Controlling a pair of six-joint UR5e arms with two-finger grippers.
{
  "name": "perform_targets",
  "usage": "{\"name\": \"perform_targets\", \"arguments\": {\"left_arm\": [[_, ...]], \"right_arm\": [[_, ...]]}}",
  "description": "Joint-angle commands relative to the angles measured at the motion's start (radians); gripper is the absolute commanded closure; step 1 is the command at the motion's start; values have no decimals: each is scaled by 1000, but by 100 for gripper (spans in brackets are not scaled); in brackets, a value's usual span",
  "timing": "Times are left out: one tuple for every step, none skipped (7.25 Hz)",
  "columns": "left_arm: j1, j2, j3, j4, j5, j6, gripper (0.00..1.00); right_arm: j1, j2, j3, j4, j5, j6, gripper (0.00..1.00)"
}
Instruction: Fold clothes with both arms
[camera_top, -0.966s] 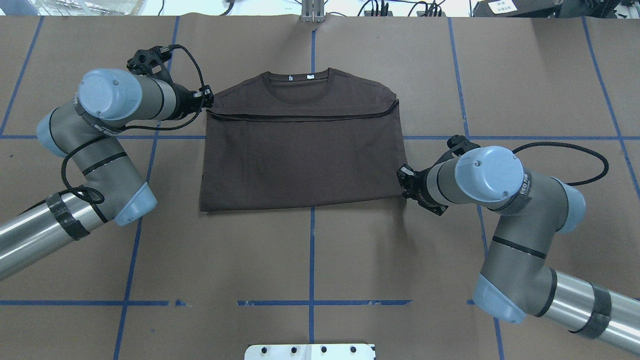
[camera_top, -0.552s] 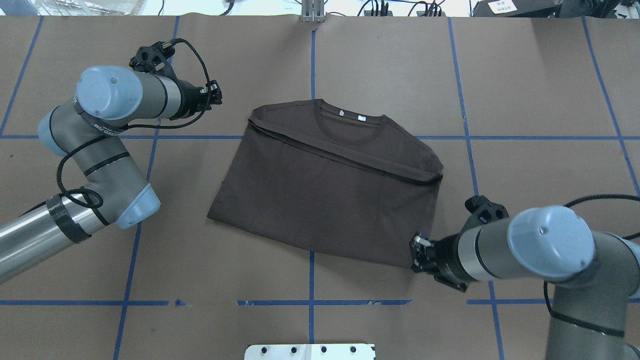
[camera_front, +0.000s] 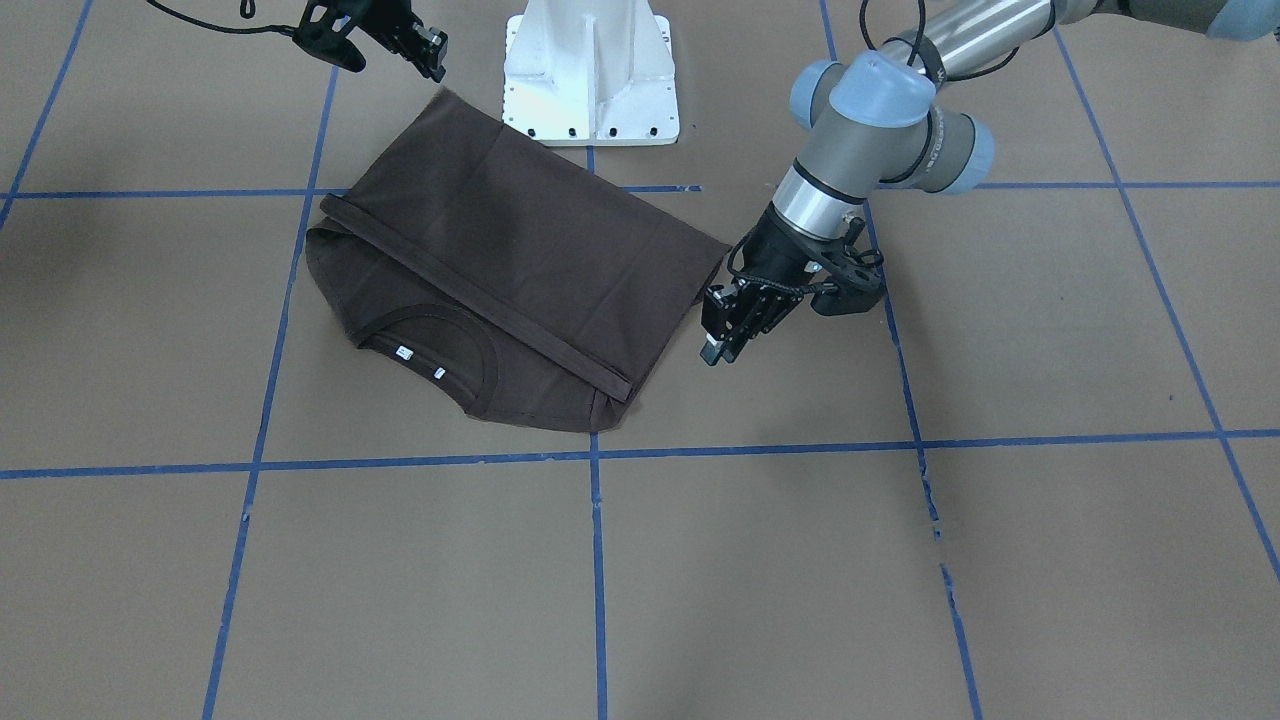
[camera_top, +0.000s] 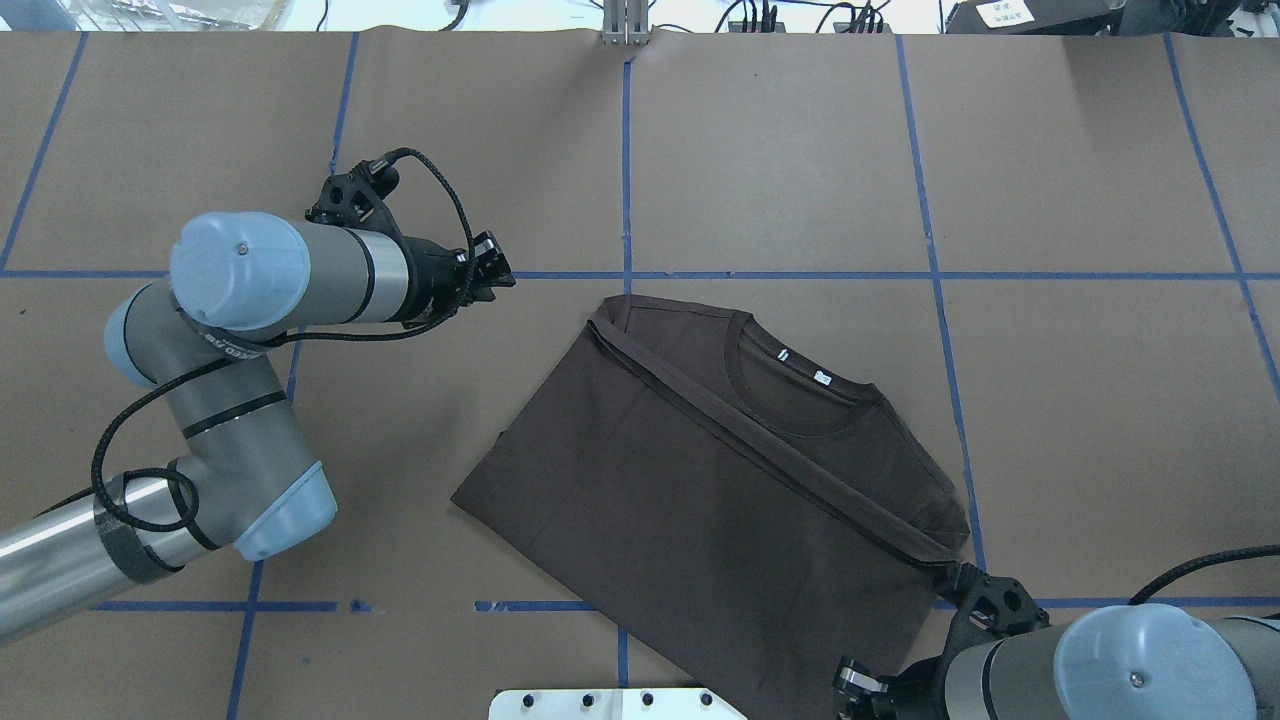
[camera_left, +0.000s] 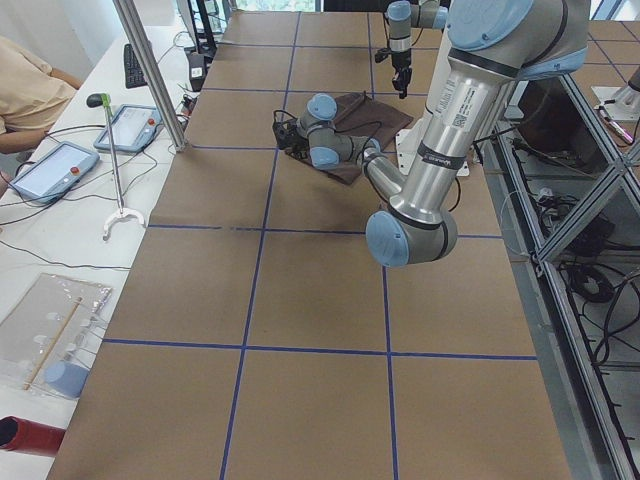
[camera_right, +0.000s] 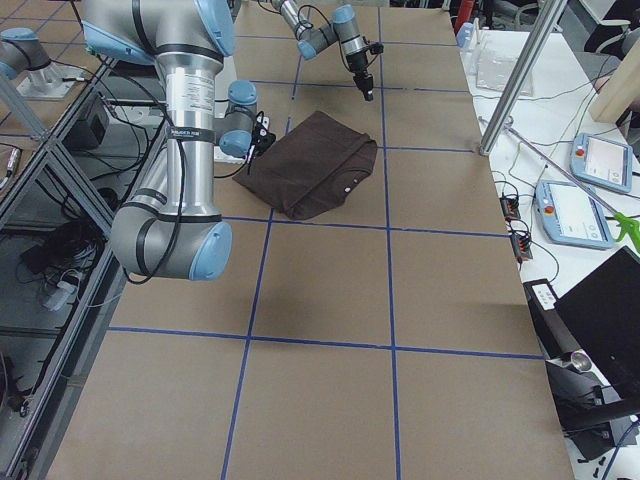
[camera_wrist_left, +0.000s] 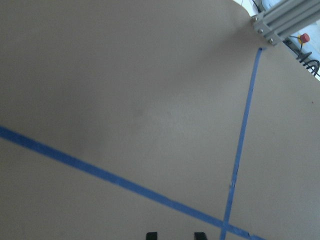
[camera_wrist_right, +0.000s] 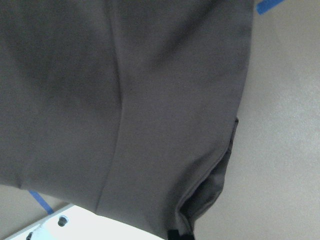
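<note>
T-shirt (camera_top: 700, 480) has moved a lot in the last second — it was lying square at the far centre of the table (camera_top: 800, 150) with a pincer at each side; now it has been dragged toward the robot and swung round to lie diagonal, near corner right up by the white pedestal (camera_front: 592, 70); right pincer (camera_front: 432, 62) did the hauling and is now opening to let go of that near corner, its wrist view full of brown cloth bunched at the fingertip; left pincer (camera_front: 722, 345) has let go of the shoulder side and hangs just off the shirt's edge over bare table, jaws apart with nothing between them in its wrist view; the fold survived the drag — hem band (camera_top: 760, 460) still runs straight across just below the collar (camera_top: 800, 395), lower half still doubled over the chest, no obvious new wrinkles; my read: this was a reposition/rotate, not a fold, so progress is unchanged at one fold in; next fold likely needs the left arm to re-grab an edge on its side; watch the near corner snagging on the pedestal foot, and a one-corner pull can skew the layers if the right arm goes further
</note>
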Motion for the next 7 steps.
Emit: {"name": "perform_targets", "arguments": {"left_arm": [[130, 31, -91, 38, 15, -112, 61], [179, 107, -198, 149, 42, -137, 60], [222, 195, -292, 202, 79, -146, 58], [291, 187, -267, 204, 110, -201, 57], [328, 175, -227, 206, 130, -215, 57], [330, 172, -192, 206, 131, -215, 57], [330, 161, -172, 206, 139, -211, 57]], "right_arm": [[141, 21, -54, 2, -90, -13, 0], [230, 30, -77, 0, -96, -33, 0], [285, 33, -115, 2, -98, -104, 0], [297, 54, -155, 3, -116, -134, 0], [297, 71, -175, 3, -154, -136, 0], [295, 74, -200, 6, -167, -136, 0], [295, 91, -214, 8, -170, -136, 0]]}}
